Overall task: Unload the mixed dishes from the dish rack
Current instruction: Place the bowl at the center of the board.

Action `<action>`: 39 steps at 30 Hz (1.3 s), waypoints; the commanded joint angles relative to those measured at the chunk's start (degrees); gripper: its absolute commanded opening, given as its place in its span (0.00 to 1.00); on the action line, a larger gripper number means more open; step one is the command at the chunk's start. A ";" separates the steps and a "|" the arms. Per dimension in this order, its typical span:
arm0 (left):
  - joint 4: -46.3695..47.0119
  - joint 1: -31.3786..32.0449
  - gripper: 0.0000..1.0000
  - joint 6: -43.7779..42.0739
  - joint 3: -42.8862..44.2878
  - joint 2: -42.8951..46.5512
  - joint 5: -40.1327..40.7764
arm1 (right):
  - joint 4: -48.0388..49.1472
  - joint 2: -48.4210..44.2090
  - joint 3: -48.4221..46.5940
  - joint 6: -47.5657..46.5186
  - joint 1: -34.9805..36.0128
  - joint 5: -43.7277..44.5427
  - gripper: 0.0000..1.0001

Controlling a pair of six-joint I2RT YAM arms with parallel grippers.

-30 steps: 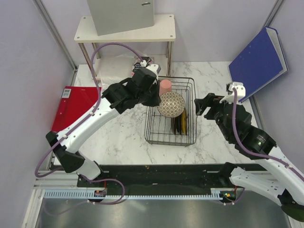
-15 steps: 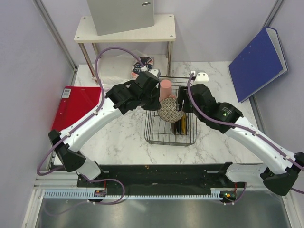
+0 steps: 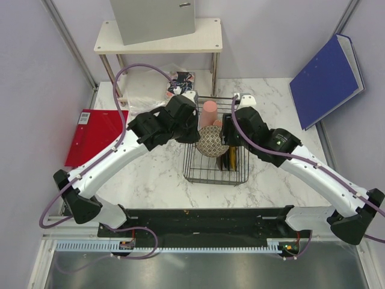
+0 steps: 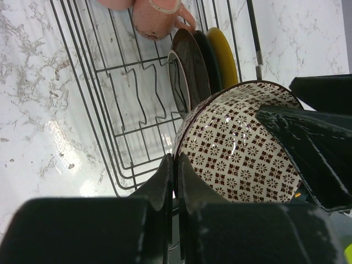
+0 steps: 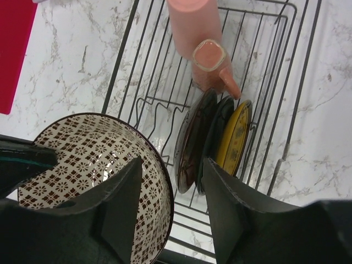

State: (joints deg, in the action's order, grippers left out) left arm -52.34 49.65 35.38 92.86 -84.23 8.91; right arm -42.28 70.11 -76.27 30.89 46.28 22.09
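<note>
My left gripper (image 3: pixel 198 136) is shut on the rim of the speckled patterned bowl (image 3: pixel 214 144) and holds it tilted above the dark wire dish rack (image 3: pixel 192 173). In the left wrist view its closed tips (image 4: pixel 176 160) pinch the bowl (image 4: pixel 242 143) at its edge. My right gripper (image 3: pixel 227 136) is open. It straddles the bowl's far rim (image 5: pixel 171 160), one finger inside the bowl (image 5: pixel 82 159) and one outside. In the rack (image 5: pixel 300 82) are the tall pink cup (image 5: pixel 192 22), the small pink mug (image 5: pixel 212 66) and the upright dark plates (image 5: pixel 193 137), one with a yellow face (image 5: pixel 234 135).
A white two-tier shelf (image 3: pixel 159 40) with a grey box (image 3: pixel 153 18) stands behind the rack. A patterned book (image 3: pixel 180 80) and a plastic bag (image 3: pixel 143 84) lie under it. A red folder (image 3: pixel 93 135) lies at the left and a blue binder (image 3: pixel 328 78) leans at the right.
My right arm has swung in from the right of the rack to over it, with its open fingers now at the bowl. My left gripper still holds the bowl, shifted slightly.
</note>
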 commanded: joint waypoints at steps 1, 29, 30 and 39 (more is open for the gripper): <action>5.49 0.27 0.02 2.15 -0.31 4.24 0.76 | 0.62 0.82 1.12 0.75 0.04 -4.67 0.54; 5.75 -4.47 0.99 3.55 -13.47 19.44 13.51 | -1.75 4.66 -7.14 10.06 -38.09 -5.66 0.00; 5.75 -4.39 0.99 4.17 -14.54 20.23 13.24 | -1.58 6.08 -7.23 11.37 -40.46 -4.87 0.00; 8.74 -4.47 0.99 7.34 -29.74 36.05 13.77 | 18.81 13.02 5.44 15.16 -45.93 2.69 0.00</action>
State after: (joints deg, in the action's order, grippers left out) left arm -46.89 45.34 39.62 66.08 -54.85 20.95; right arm -35.94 81.54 -71.88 43.92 0.32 20.82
